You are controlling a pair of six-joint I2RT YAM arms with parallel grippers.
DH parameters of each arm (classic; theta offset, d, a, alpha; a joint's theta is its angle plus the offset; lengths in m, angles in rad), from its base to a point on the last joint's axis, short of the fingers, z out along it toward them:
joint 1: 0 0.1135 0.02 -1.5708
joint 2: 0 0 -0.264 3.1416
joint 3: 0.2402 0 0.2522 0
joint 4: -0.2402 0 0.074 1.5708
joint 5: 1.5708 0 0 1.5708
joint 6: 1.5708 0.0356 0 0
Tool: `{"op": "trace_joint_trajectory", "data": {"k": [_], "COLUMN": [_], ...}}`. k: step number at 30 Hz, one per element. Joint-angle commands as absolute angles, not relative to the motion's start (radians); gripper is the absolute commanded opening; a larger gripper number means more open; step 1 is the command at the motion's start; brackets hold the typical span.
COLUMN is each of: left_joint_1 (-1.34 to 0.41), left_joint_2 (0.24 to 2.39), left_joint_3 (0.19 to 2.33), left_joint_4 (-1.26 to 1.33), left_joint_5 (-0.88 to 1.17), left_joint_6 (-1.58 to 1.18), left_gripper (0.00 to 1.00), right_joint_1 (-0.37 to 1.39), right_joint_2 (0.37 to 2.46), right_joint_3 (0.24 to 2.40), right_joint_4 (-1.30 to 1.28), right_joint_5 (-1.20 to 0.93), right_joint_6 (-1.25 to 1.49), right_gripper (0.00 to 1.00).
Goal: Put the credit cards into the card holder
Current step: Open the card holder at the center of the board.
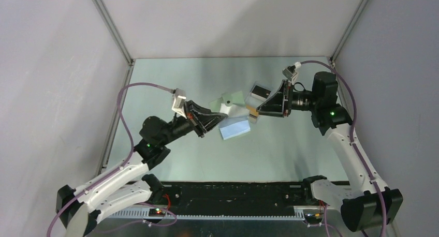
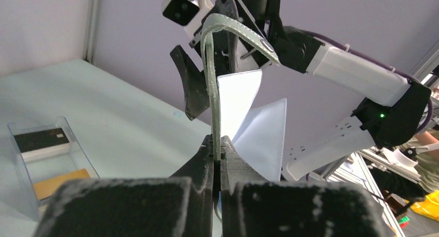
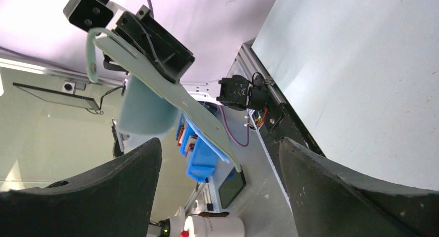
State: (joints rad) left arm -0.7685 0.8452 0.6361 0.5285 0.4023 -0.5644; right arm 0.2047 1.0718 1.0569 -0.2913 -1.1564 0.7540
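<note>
The pale green table (image 1: 171,92) carried a clear tray (image 2: 49,164) near its middle. The left arm (image 1: 155,131) reached in toward the tray from one side and the right arm (image 1: 331,118) from the other.

The left gripper (image 2: 217,146) was off the table just short of the tray. Its jaws were pressed together on the lower edge of the card holder (image 2: 211,102). The right gripper (image 3: 218,144) was close by the tray with its fingers (image 3: 129,195) spread wide and nothing between them.

The card holder was raised off the table beside the tray, on the left arm's side. It hung open, its grey-green flap upright and its pale inner leaves fanned out. Its snap tab (image 2: 266,45) curled over at the top.

Inside the tray lay a black card (image 2: 40,140) at the far end and an orange card (image 2: 58,181) at the end nearer the left gripper.
</note>
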Motion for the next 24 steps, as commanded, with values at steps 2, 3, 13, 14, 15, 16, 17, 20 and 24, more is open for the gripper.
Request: {"op": "trace_joint_trajectory", "data": {"k": [2,3,13,14,15,16,17,20,24], "left_joint_1": [-0.772,-0.773,-0.772,-0.772,-0.772,-0.772,-0.773,-0.772,-0.772], "left_joint_2": [0.811,0.812,0.872,0.875,0.878,0.879,0.882,0.884,0.888], "left_joint_3": [0.652,0.654,0.701,0.702,0.705,0.707,0.71,0.717,0.729], "left_joint_4": [0.525,0.523,0.491,0.49,0.49,0.49,0.49,0.49,0.49], "left_joint_5": [0.349,0.354,0.452,0.453,0.457,0.458,0.464,0.469,0.489], "left_joint_6": [-0.524,-0.524,-0.521,-0.522,-0.524,-0.525,-0.525,-0.536,-0.553], "left_gripper": [0.0,0.0,0.0,0.0,0.0,0.0,0.0,0.0,0.0], "right_joint_1": [0.217,0.224,0.337,0.341,0.347,0.35,0.356,0.371,0.389], "right_joint_2": [1.05,1.05,1.094,1.098,1.107,1.111,1.12,1.131,1.129], "right_joint_3": [1.07,1.07,1.07,1.069,1.069,1.069,1.07,1.069,1.071], "right_joint_4": [-0.269,-0.245,-0.037,-0.037,-0.042,-0.049,-0.054,-0.089,-0.134], "right_joint_5": [-1.223,-1.235,-1.252,-1.243,-1.237,-1.231,-1.228,-1.209,-1.178], "right_joint_6": [0.713,0.723,0.847,0.847,0.845,0.837,0.832,0.793,0.741], "right_gripper": [0.87,0.87,0.83,0.79,0.76,0.7,0.68,0.63,0.63]}}
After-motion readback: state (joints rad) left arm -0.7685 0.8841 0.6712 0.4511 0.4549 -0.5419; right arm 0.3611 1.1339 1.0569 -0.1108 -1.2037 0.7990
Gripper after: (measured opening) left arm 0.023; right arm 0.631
